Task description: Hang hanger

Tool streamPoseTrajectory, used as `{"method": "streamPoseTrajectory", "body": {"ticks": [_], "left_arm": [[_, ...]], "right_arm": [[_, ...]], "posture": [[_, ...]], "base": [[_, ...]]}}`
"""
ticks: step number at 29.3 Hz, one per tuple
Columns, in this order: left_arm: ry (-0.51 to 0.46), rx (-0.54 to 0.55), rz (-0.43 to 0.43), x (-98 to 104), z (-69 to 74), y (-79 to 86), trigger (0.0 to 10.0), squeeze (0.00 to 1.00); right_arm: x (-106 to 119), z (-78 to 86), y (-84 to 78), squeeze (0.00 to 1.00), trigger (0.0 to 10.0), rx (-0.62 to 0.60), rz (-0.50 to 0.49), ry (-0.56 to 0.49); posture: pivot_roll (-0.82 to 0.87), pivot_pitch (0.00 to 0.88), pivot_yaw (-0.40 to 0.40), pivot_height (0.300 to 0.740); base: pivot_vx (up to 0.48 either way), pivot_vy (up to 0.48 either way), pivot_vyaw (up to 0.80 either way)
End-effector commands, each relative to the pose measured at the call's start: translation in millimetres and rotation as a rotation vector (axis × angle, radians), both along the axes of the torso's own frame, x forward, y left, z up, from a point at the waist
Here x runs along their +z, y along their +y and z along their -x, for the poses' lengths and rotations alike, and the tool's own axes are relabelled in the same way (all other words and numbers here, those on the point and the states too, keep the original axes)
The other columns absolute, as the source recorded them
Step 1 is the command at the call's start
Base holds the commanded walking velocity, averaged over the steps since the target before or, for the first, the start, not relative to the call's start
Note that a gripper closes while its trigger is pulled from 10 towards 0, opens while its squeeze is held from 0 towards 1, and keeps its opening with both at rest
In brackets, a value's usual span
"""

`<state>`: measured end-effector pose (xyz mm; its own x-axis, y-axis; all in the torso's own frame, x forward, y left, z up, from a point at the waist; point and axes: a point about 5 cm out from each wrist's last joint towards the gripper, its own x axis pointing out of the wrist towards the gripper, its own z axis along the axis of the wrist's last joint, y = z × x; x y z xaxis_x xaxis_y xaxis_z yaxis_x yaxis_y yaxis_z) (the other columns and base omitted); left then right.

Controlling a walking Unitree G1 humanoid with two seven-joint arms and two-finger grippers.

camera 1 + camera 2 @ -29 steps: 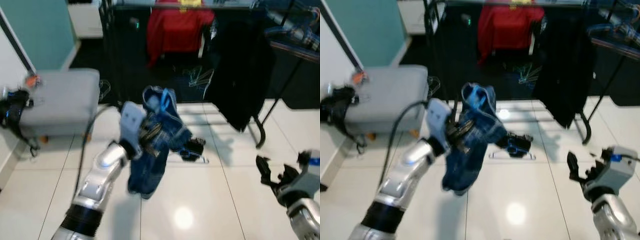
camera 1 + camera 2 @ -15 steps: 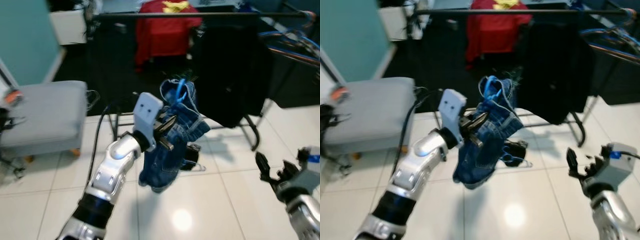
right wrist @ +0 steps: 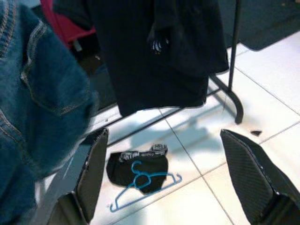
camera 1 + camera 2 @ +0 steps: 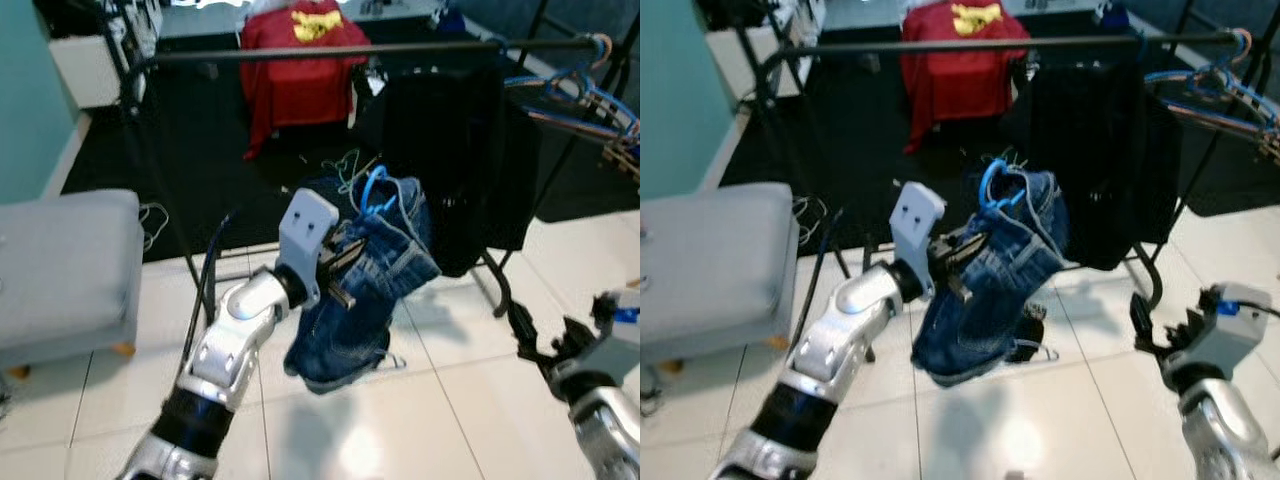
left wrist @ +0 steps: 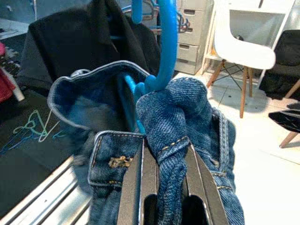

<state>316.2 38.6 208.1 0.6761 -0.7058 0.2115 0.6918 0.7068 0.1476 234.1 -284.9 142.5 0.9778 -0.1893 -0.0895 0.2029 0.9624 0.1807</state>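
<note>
Left gripper (image 5: 161, 164) is clamped tight on bunched denim shorts (image 4: 365, 290) riding a blue hanger (image 4: 374, 190), held up below the clothes rail (image 4: 330, 52), presumably to reach it. Hook points up; the shorts hang long-ways downward. Right gripper (image 3: 164, 173) sits spread wide, holding nothing.

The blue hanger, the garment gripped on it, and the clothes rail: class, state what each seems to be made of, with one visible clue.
Blue hanger: apparently plastic, smooth, glossy, uniformly coloured.
Garment: denim, seemingly cotton; woven blue texture, orange stitching, belt loops. The left end effector is shut on it.
Clothes rail: probably metal, a thin dark tube with a dull sheen; painted or coated, hard to tell.
</note>
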Motion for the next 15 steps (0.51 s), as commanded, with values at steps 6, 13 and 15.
{"method": "streamPoseTrajectory", "body": {"ticks": [6,13,15], "left_arm": [[0.006,0.032,0.01,2,-3.8,0.6,10.0,0.0],[0.012,0.039,0.03,6,-5.7,-1.6,10.0,0.0],[0.012,0.043,0.033,7,-5.9,-2.0,10.0,0.0]], "right_arm": [[-2,-1.3,10.6,0.0,10.0,0.052,0.022,0.002],[-2,-2.7,16.2,0.0,10.0,0.089,0.029,-0.001],[-2,-2.7,16.6,0.0,10.0,0.091,0.029,-0.001]], "posture": [[-0.11,0.128,0.01,0.74],[-0.11,0.131,0.007,0.74],[-0.11,0.133,0.006,0.74]], "base": [[0.392,0.0,0.0],[0.392,0.0,0.0],[0.392,0.0,0.0]]}}
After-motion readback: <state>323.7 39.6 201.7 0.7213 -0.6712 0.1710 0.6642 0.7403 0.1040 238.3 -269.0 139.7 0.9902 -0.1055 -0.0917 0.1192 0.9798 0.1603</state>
